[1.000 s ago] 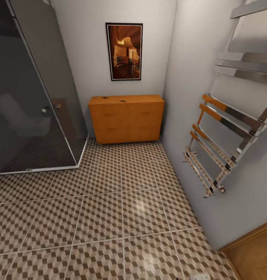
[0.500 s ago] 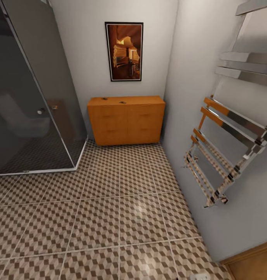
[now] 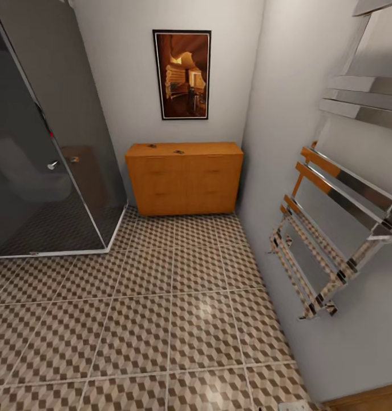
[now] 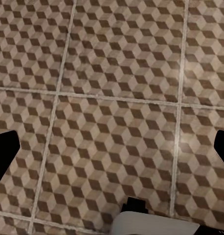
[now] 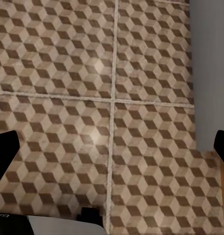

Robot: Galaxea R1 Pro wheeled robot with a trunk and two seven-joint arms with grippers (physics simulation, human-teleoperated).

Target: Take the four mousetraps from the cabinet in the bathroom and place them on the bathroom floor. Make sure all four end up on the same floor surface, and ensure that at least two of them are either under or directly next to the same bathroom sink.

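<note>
Home bathroom: glass shower enclosure, chrome towel rail, tiled floor.

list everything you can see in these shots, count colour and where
cabinet: one, orange-brown wood, against the far wall
mousetraps: two small dark items seen on the cabinet top, too small to make out in detail
bathroom floor: one, brown, tan and white cube-pattern tiles, across the room
picture: one, dark frame, orange-brown image, on the wall above the cabinet
shower enclosure: one, dark glass, left of the cabinet
towel rail: one, chrome, on the right wall
left gripper: one, dark fingertips at the view's edges, open above the tiles
right gripper: one, dark fingertips, open above the tiles
</note>
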